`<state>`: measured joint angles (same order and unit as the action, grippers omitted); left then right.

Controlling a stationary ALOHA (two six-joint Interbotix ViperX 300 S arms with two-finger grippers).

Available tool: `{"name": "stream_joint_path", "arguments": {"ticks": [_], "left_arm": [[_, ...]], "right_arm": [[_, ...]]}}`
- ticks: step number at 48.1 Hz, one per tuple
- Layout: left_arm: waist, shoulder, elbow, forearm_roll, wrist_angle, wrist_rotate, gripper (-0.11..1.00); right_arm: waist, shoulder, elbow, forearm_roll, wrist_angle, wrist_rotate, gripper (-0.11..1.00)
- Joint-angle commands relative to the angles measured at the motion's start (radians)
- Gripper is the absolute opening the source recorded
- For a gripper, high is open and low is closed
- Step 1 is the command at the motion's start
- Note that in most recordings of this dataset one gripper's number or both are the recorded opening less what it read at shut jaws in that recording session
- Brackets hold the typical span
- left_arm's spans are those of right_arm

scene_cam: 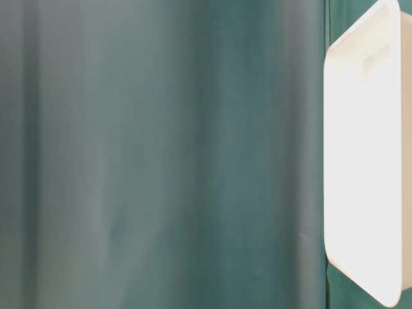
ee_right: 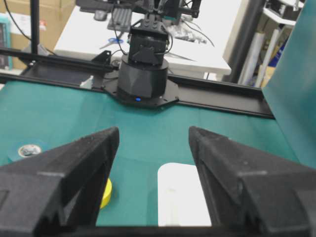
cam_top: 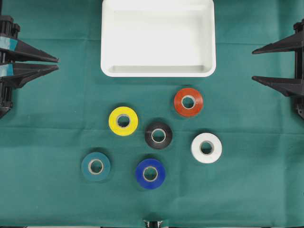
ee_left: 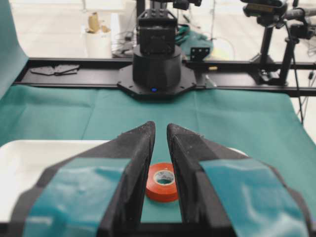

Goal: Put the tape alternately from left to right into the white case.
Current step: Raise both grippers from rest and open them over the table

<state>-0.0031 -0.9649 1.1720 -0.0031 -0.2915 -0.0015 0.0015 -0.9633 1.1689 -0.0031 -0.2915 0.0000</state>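
All six rolls of tape lie flat on the green tabletop point(cam_top: 47, 118), just below the empty white case point(cam_top: 158, 38). The teal roll point(cam_top: 95, 166) lies farthest left, nearest the left end effector point(cam_top: 57, 63), whose fingers are nearly closed on nothing. The white roll point(cam_top: 206, 147) lies farthest right, nearest the right end effector point(cam_top: 253, 64), which is parted and empty. If the left arm is to begin, the teal roll seems its likely pick; this is only judged.

Green cloth point(cam_top: 57, 142) covers table (white bench point(ee_right: 207, 44) behind).
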Motion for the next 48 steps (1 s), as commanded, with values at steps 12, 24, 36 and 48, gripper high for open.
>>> {"name": "stream_joint_path", "arguments": {"ticks": [12, 24, 36, 48], "left_arm": [[0.000, 0.005, -0.012, -0.026, -0.012, -0.012, 0.02], [0.000, 0.009, -0.005, -0.026, -0.011, -0.014, 0.02], [0.000, 0.015, 0.003, -0.026, 0.000, -0.048, 0.02], [-0.002, 0.015, 0.011, -0.026, 0.041, -0.058, 0.29]], "right_arm": [[0.006, 0.006, 0.006, 0.000, -0.011, 0.011, -0.07], [0.006, 0.015, 0.011, 0.000, -0.006, 0.012, -0.09], [0.006, 0.051, 0.008, 0.000, -0.008, 0.028, -0.09], [-0.006, 0.054, 0.017, 0.002, -0.006, 0.031, 0.23]]}}
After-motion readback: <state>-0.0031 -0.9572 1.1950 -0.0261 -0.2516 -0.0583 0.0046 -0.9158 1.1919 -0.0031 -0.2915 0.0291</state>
